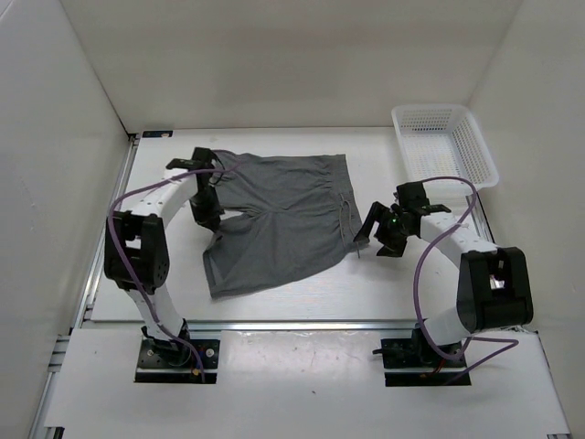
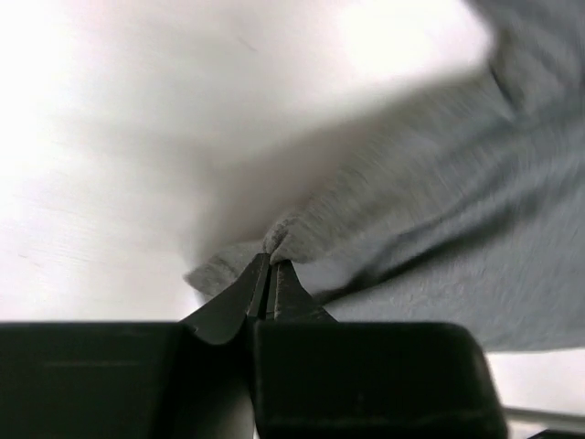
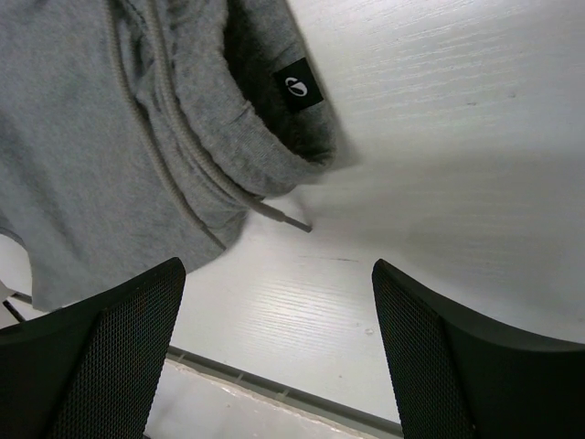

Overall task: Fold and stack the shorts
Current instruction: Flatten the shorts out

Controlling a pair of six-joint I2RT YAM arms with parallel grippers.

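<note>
The grey shorts [image 1: 283, 219] lie spread on the white table, waistband at the right, legs at the left. My left gripper [image 1: 208, 203] is at the shorts' left side between the legs, shut on a pinch of the fabric edge [image 2: 283, 240], its jaws pressed together [image 2: 271, 274]. My right gripper [image 1: 377, 240] is open and empty just right of the waistband. In the right wrist view the waistband [image 3: 247, 137] with its drawstring [image 3: 274, 212] and a small black label lies above the gap between my fingers [image 3: 274, 357].
A white mesh basket [image 1: 445, 142] stands at the back right corner. White walls enclose the table on the left, back and right. A metal rail [image 1: 302, 325] runs along the table's near edge.
</note>
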